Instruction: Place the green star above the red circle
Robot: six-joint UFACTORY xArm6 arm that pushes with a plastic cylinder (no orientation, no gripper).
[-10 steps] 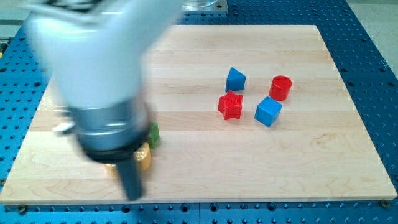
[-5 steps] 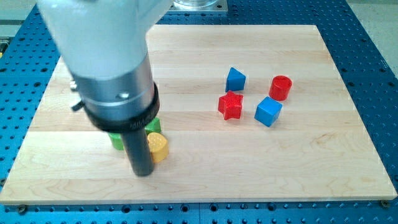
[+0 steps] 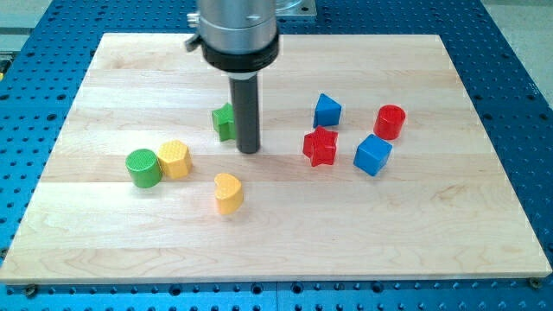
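Green star point(image 3: 225, 122) sits left of centre on the desk point(image 3: 432, 225), partly hidden behind my rod, my tip point(image 3: 249, 151) just beside its right. Red circle point(image 3: 390, 122) stands well apart, rightward.

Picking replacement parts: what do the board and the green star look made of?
The board looks like pale wood, matte, with visible plank seams and grain. The green star, just left of my tip, looks like moulded plastic or painted wood; uniform colour, can't tell which.

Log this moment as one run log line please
tip touching green star's right | red circle far right | star not yet placed
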